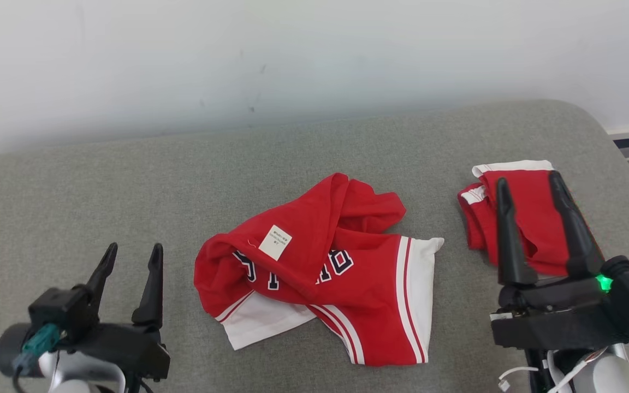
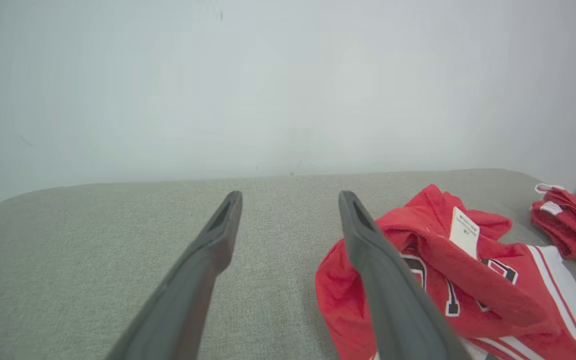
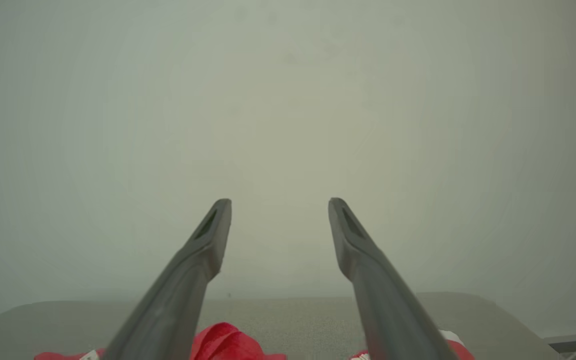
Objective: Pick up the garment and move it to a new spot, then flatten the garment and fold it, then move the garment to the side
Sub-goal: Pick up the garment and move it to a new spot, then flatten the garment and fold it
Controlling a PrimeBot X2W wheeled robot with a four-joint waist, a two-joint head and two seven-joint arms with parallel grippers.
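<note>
Grey cushion (image 1: pixel 129 180), crumpled garment (image 1: pixel 320 262), from head folded pile (image 1: pixel 535 229) behind right claw (image 1: pixel 528 179)

left gripper (image 1: pixel 133 251), black body, two long dark tapered fingers: lower left in head view, fingers parted, pointing up, empty | right gripper (image 1: pixel 528 181), same build, green light lit at its base: lower right, fingers spread wide, empty | pale forearms below both

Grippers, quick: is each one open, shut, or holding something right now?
Left gripper: open, empty, apart from the crumpled red garment.
Right gripper: open, empty.
</note>
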